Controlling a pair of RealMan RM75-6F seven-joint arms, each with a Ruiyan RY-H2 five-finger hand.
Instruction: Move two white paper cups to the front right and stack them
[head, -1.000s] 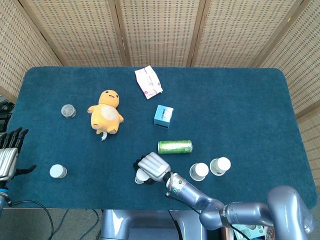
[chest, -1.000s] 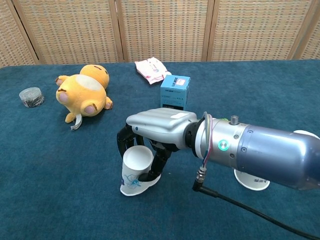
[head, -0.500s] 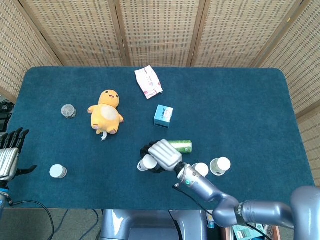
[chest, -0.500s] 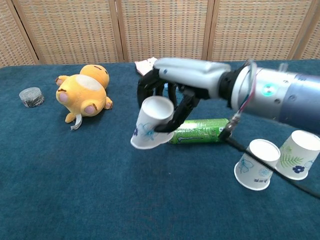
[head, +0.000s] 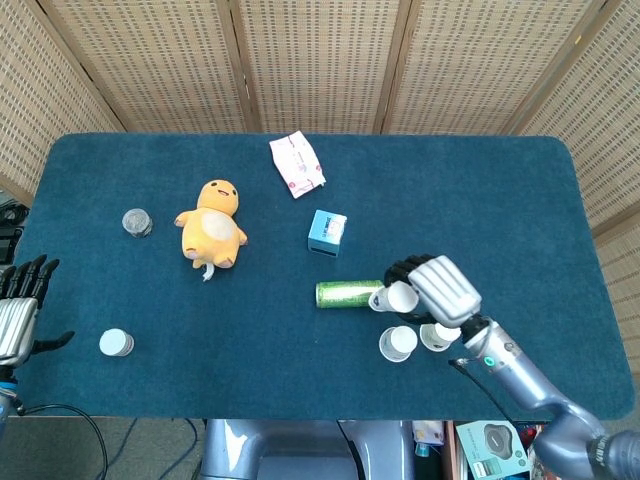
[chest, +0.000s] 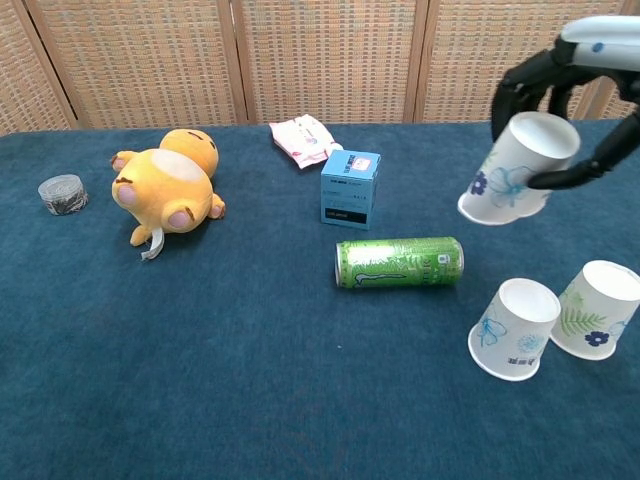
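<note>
Right hand (chest: 590, 60) raised, fingers clasping tilted paper cup (chest: 515, 168), left hand (head: 18, 305) idle, fingers apart

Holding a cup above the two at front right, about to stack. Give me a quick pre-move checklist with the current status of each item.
1. Right hand grips the held cup: ok.
2. Held cup straight for nesting: not ok, tilted.
3. Target cups, blue-print cup and leaf-print cup, steady: ok, both stand upside down.
4. Green can clear of the targets: ok, apart.
5. Left hand out of the way: ok, at the table's left edge.
</note>
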